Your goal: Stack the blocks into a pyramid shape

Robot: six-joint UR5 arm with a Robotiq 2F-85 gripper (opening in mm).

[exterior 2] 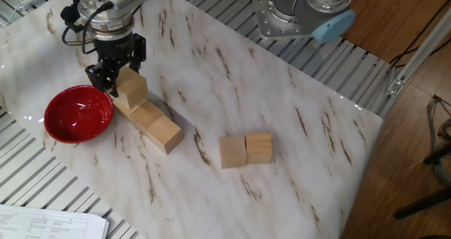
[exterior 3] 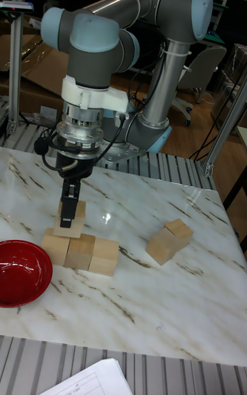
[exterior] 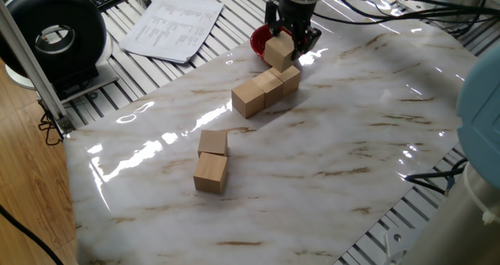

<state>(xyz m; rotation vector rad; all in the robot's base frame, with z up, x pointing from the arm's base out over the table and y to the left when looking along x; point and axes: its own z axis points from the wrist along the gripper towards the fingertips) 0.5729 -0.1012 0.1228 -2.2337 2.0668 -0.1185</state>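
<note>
My gripper (exterior: pixel 291 40) (exterior 2: pixel 115 64) (exterior 3: pixel 68 208) is shut on one tan block (exterior: pixel 276 54) (exterior 2: pixel 132 88) (exterior 3: pixel 75 217), which sits at the top of a row of three blocks (exterior: pixel 266 89) (exterior 2: pixel 151 123) (exterior 3: pixel 81 252), over the end nearest the red bowl. I cannot tell whether the held block rests on the row or hangs just above it. Two more blocks (exterior: pixel 212 157) (exterior 2: pixel 245 150) (exterior 3: pixel 170 240) lie side by side on the marble table, apart from the row.
A red bowl (exterior: pixel 257 40) (exterior 2: pixel 77 113) (exterior 3: pixel 20 271) stands right beside the row's end, close to my fingers. Papers (exterior: pixel 173 24) and a black round device (exterior: pixel 53 37) lie off the marble top. The arm's base (exterior 2: pixel 303 13) stands at the far edge.
</note>
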